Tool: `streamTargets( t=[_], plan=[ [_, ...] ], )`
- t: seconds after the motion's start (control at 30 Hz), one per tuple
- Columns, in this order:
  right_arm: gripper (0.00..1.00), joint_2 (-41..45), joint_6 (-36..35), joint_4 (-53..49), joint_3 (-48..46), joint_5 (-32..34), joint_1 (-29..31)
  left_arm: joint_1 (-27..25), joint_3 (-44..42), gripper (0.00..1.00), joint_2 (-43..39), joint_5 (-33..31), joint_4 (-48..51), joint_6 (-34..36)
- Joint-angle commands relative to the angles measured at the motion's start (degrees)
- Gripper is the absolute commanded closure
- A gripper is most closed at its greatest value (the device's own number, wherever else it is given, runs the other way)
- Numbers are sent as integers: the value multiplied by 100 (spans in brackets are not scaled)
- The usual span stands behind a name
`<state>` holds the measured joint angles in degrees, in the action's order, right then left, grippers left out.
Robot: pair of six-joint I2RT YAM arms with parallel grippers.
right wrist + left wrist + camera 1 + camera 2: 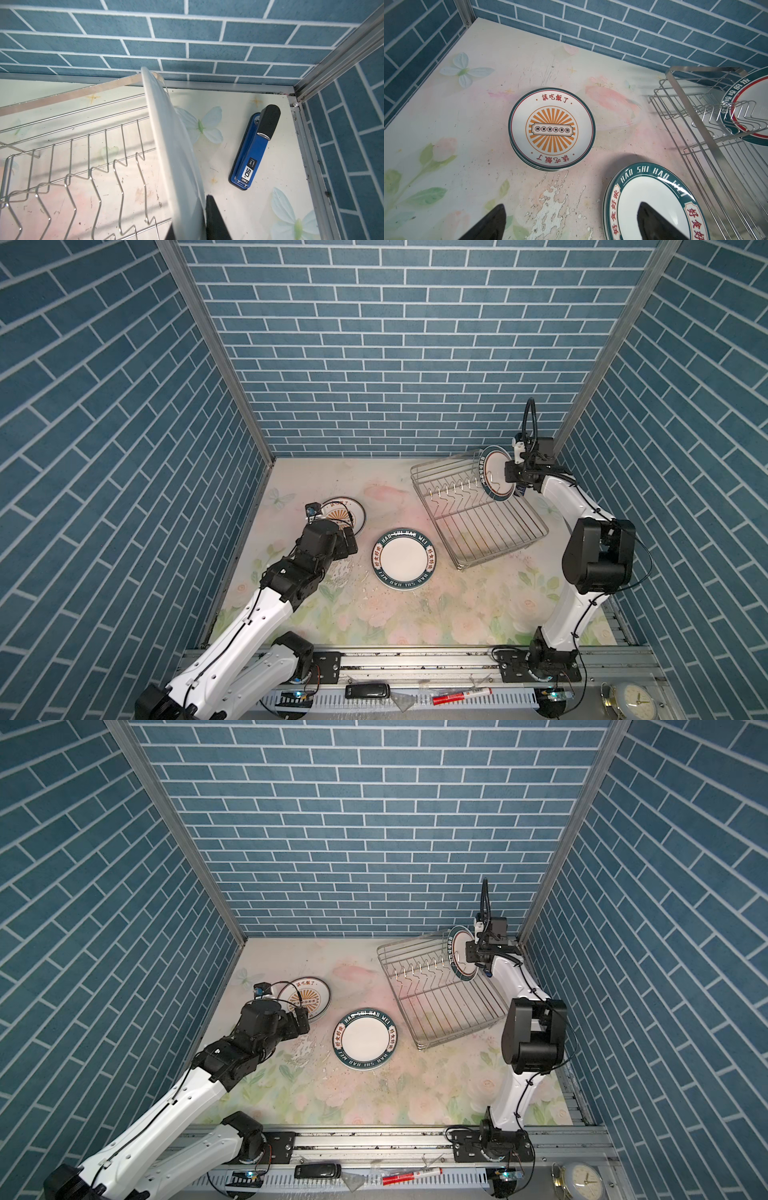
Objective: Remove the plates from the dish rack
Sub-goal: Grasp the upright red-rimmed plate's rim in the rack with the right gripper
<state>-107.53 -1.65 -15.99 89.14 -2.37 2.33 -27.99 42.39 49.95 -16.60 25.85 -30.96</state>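
Dish rack [478, 526] sits in the far right corner of the table [415, 614], with one teal-banded plate [496, 475] standing on edge at its far end. The right gripper [188, 226] is clamped on the plate's rim, a finger on each face. Sunburst stack [552, 128] lies near the left edge and lettered stack [402, 560] mid-table. The left gripper [572, 204] hangs near both, fingers spread wide, holding nothing.

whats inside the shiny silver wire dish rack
One upright white plate with a teal lettered band at the silver wire rack's far end, the right gripper clamped on its rim. Other prongs hold nothing. The plate's seating slot is covered.
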Motion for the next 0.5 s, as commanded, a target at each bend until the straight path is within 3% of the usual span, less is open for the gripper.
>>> streamTargets(
  t=[0.0, 0.3, 0.37, 0.47],
  plan=[
    [84, 234, 210, 33, -251, -27, -7, 10, -12, 1, 46, 53, -36, 116],
    [90, 365, 30, 135, -374, 199, -5, 10, -156, 1, 197, 345, -329, -128],
    [99, 420, 14, 221, -440, 226, 2, 12, -153, 1, 230, 368, -335, -133],
    [100, 499, -2, 300, -481, 235, 11, 6, -151, 1, 240, 384, -334, -138]
  ],
)
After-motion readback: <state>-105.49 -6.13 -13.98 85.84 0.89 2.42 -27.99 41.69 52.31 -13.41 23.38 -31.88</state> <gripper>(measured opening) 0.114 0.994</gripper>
